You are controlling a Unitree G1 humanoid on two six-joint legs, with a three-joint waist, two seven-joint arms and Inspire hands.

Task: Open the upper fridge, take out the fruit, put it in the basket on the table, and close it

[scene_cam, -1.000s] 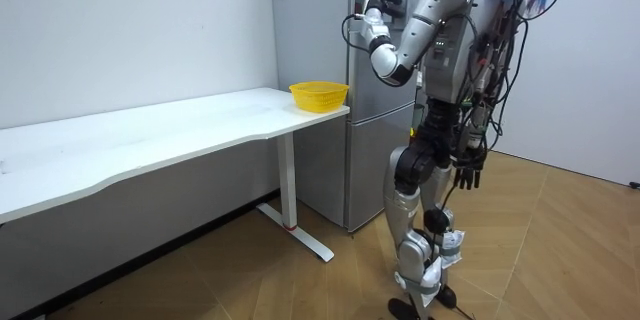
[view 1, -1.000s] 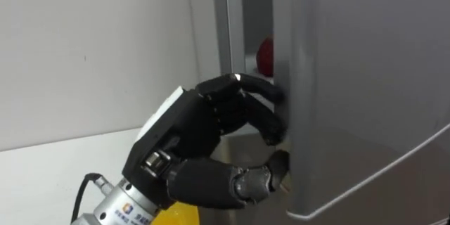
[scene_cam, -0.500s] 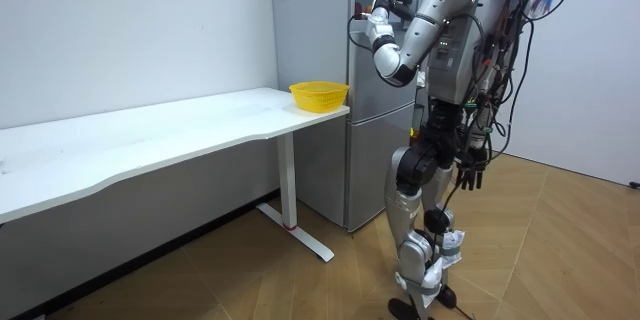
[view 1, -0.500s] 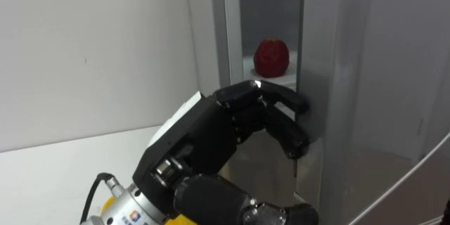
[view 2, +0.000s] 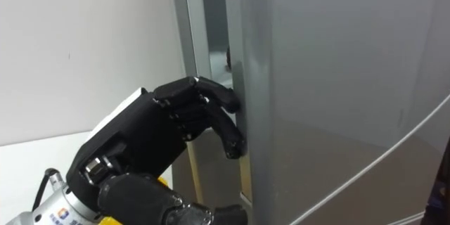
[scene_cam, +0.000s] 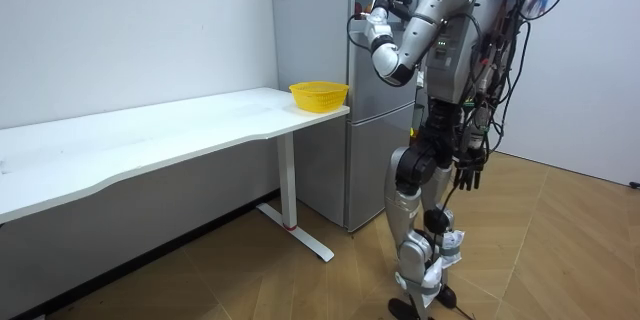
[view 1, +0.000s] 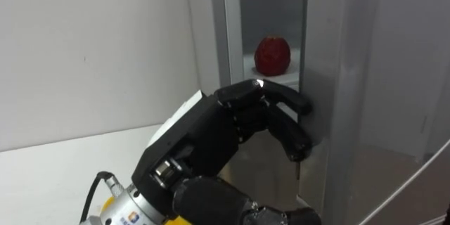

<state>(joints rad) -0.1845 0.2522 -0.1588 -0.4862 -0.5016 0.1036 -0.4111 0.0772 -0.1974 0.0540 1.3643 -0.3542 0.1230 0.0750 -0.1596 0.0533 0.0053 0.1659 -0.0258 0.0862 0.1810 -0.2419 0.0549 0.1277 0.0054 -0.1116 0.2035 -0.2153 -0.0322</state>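
Observation:
A red apple (view 1: 271, 55) sits on a white shelf inside the upper fridge, seen through the gap of the part-open door (view 1: 380, 98). My left hand (view 1: 211, 137) is raised in front of that gap. Its fingers curl round the door's free edge and the thumb lies below. In the right eye view the door (view 2: 337, 77) hides most of the apple, and the same hand (view 2: 151, 137) hooks the edge. In the room view I stand facing the grey fridge (scene_cam: 375, 140) with the left hand (scene_cam: 377, 22) up at the door. My right hand (scene_cam: 468, 173) hangs relaxed at my side.
A long white table (scene_cam: 150, 135) runs along the wall at the room view's left and ends beside the fridge. A yellow basket (scene_cam: 319, 94) stands on the table's end, just under my left forearm. Wooden floor lies open behind me.
Over the last second the upper door has swung wider with my left hand on its edge. The apple has come into full sight. Almost nothing moved in the last half second.

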